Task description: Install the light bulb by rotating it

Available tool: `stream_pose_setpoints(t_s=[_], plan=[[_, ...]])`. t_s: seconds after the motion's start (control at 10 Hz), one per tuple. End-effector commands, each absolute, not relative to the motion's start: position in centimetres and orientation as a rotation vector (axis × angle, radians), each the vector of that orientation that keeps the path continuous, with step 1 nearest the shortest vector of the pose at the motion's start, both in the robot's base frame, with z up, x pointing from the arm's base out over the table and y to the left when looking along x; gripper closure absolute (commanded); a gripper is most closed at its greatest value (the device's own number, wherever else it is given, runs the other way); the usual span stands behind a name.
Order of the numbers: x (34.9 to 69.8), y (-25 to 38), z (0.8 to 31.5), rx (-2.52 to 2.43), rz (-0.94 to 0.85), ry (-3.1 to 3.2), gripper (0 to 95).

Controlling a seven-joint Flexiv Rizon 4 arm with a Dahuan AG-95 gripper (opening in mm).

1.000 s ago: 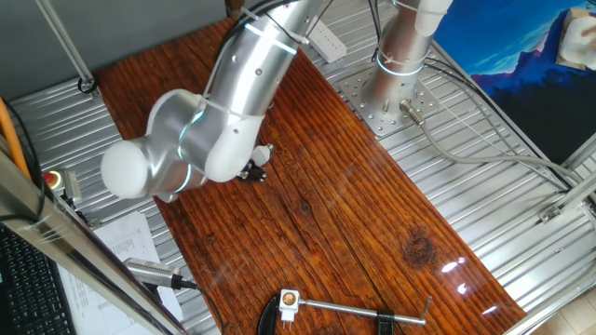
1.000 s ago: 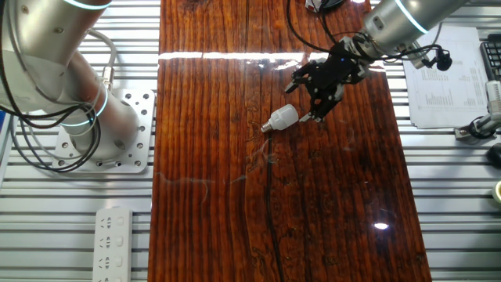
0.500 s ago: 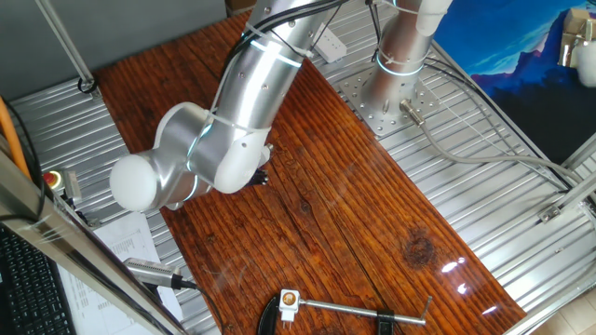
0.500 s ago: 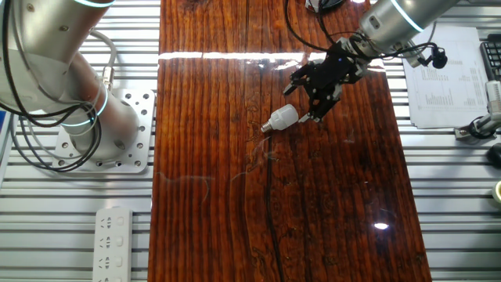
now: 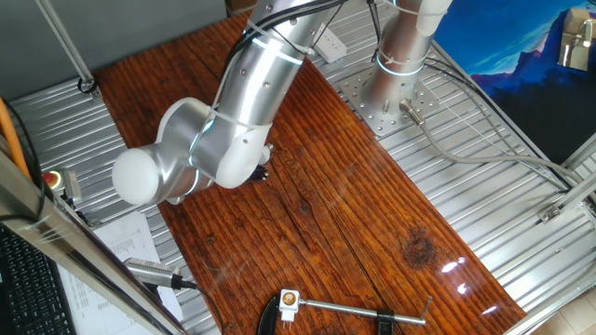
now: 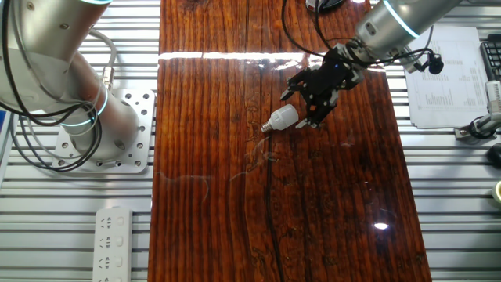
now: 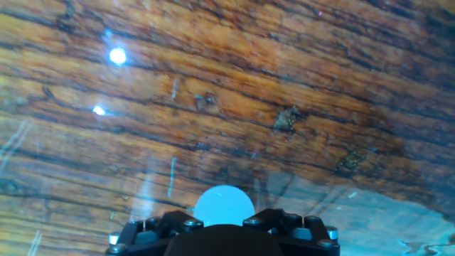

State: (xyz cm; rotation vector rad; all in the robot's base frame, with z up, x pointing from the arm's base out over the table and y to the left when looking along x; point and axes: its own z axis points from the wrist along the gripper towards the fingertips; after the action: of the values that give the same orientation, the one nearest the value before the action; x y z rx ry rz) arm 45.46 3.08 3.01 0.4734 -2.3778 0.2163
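Observation:
The light bulb (image 6: 283, 118) is small and white and lies on its side on the wooden table (image 6: 235, 204), its screw base pointing left. My gripper (image 6: 300, 109) hovers at the bulb's dome end, jaws spread, one finger above and one finger (image 6: 311, 122) below the dome, holding nothing. In the hand view the dome shows as a pale round shape (image 7: 223, 205) just ahead of the gripper body at the bottom edge. In one fixed view the silver arm (image 5: 242, 102) covers part of the bulb and most of the gripper (image 5: 260, 173). A white socket shows at the clamp.
The arm's base plate (image 6: 129, 133) stands left of the table and a power strip (image 6: 113, 239) lies below it. Papers (image 6: 446, 78) lie to the right. A metal clamp (image 5: 345, 307) sits at the table's near end.
My gripper has shifted slightly left, closer around the bulb's dome. The bulb has not moved.

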Motion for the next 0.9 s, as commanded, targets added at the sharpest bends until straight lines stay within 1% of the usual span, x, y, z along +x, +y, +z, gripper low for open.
stream_pose_setpoints(t_s=[0.1, 0.2, 0.3, 0.9], plan=[[45.36, 3.17, 2.74, 0.471, 0.219, -2.378, 19.0], [45.22, 3.17, 2.60, 0.469, 0.223, -2.379, 19.0], [45.22, 3.16, 2.58, 0.472, 0.223, -2.378, 38.0], [44.94, 3.24, 1.90, 0.468, 0.244, -2.372, 38.0]])
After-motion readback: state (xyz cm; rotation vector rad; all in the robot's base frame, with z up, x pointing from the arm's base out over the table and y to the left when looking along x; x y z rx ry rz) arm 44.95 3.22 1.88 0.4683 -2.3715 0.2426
